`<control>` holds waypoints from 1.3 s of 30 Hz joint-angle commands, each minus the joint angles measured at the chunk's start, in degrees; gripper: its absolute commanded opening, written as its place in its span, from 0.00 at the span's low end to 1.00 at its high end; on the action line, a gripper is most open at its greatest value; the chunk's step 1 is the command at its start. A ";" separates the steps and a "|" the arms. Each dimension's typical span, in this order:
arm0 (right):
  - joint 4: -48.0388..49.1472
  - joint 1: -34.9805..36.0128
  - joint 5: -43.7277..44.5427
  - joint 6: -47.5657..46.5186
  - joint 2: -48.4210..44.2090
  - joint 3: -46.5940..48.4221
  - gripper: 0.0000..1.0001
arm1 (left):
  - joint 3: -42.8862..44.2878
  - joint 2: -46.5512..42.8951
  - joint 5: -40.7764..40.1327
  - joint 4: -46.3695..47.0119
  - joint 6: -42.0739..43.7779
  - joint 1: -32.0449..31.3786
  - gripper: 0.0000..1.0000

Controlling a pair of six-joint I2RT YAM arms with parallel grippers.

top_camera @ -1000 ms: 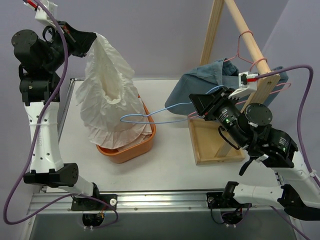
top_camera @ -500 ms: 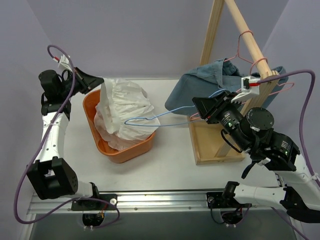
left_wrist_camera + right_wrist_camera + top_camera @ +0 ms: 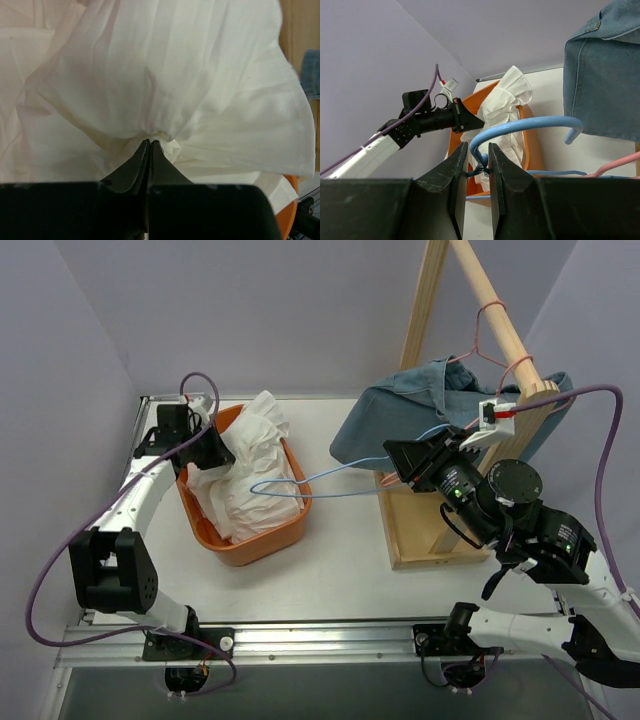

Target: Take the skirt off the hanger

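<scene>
Here, white skirt (image 3: 245, 480) heaped in orange basket (image 3: 262, 545), not on blue hanger (image 3: 530, 124). Left gripper (image 3: 149, 142) pinched tight on skirt fold (fingers pressed together). Right gripper (image 3: 476, 147) clamps hanger by hook, wire loop reaching over basket. Denim garment (image 3: 400, 405) drapes wooden rack (image 3: 420, 530).

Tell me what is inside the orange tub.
The white skirt fills the tub, pinched by the left gripper. The tub's floor is hidden under the fabric.
</scene>
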 commanded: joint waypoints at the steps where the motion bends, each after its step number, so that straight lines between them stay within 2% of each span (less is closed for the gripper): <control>1: 2.84 -0.28 0.88 1.23 -0.78 -0.54 0.00 | -0.61 2.28 -2.62 -0.27 -1.72 -0.97 0.02; 3: 3.27 -0.28 0.61 1.41 -0.61 -0.89 0.00 | -3.68 3.43 -0.96 4.18 -4.62 -1.41 0.02; 4: 3.28 -0.36 0.26 1.41 -0.09 -0.89 0.00 | -5.43 4.92 5.32 6.48 -7.42 -1.33 0.02; 5: 3.02 -0.36 0.26 1.41 0.27 -0.54 0.00 | -6.76 5.72 6.16 7.29 -8.32 -1.50 0.02; 8: 1.00 -0.27 -0.44 0.97 2.20 0.51 0.00 | -8.17 5.64 5.83 8.26 -9.99 -1.76 0.02; 10: -0.49 -0.36 -0.97 0.53 3.95 2.44 0.00 | -10.28 1.10 3.64 8.96 -11.40 -1.50 0.02; 12: -2.52 -0.36 -1.15 0.18 4.66 3.67 0.00 | -11.60 -2.87 -0.06 8.44 -12.28 -1.41 0.19; 13: -2.87 -0.36 -1.15 -0.08 4.93 3.86 0.00 | -11.52 -6.80 -1.37 7.57 -13.24 -1.41 0.35; 14: -3.14 -0.28 -1.23 -0.17 4.93 3.86 0.00 | -11.26 -8.76 -3.39 6.77 -13.42 -1.41 0.60; 15: -3.14 -0.36 -1.15 -0.26 4.93 3.77 0.00 | -11.08 -13.04 -4.45 5.72 -13.69 -1.50 0.72; 16: -3.14 -0.36 -1.15 -0.35 4.93 3.68 0.00 | -10.73 -15.43 -5.51 5.02 -14.39 -1.50 0.98; 17: -3.14 -0.45 -1.15 -0.43 5.02 3.59 0.00 | -10.47 -17.72 -6.74 4.40 -14.74 -1.59 0.94; 21: -3.84 -0.63 -2.28 -0.87 6.33 3.77 0.00 | -8.53 -30.97 -12.45 3.25 -16.77 -1.59 0.94; 24: -5.07 -0.80 -3.51 -1.23 7.56 4.38 0.00 | -6.25 -37.31 -10.45 8.49 -16.86 -1.50 0.94; 26: -7.26 -0.89 -3.70 -1.23 8.18 5.43 0.00 | -5.89 -39.36 -1.34 14.99 -15.89 -1.50 0.94; 27: -8.14 -0.89 -3.78 -1.31 8.62 5.70 0.00 | -5.54 -39.36 2.70 22.60 -15.80 -1.50 0.94; 28: -8.85 -0.98 -3.70 -1.23 8.71 5.88 0.00 | -4.84 -38.67 11.97 25.72 -16.41 -1.50 0.94; 30: -10.34 -1.15 -3.35 -0.96 8.45 5.70 0.00 | -2.04 -34.91 21.24 34.84 -18.25 -1.59 0.95; 33: -12.98 -1.24 -1.94 -0.53 8.62 5.79 0.00 | 1.48 -29.11 36.81 44.27 -25.27 -1.76 1.00; 34: -14.72 -1.33 -0.89 -0.35 8.71 5.97 0.00 | 1.58 -28.30 39.89 47.34 -29.90 -1.76 0.94; 35: -15.44 -1.24 -0.27 -0.26 8.97 6.14 0.00 | 1.32 -27.85 44.36 53.64 -31.86 -1.85 0.94; 37: -16.49 -1.42 0.43 0.35 9.50 6.67 0.00 | 1.49 -26.89 47.90 54.93 -32.07 -3.86 0.93; 38: -16.93 -1.50 0.70 0.44 9.67 6.76 0.00 | 2.10 -26.88 48.88 52.23 -29.45 -5.09 0.93; 39: -17.03 -1.68 0.70 0.62 10.11 6.93 0.00 | 3.24 -26.71 49.67 42.03 -25.25 -6.58 0.92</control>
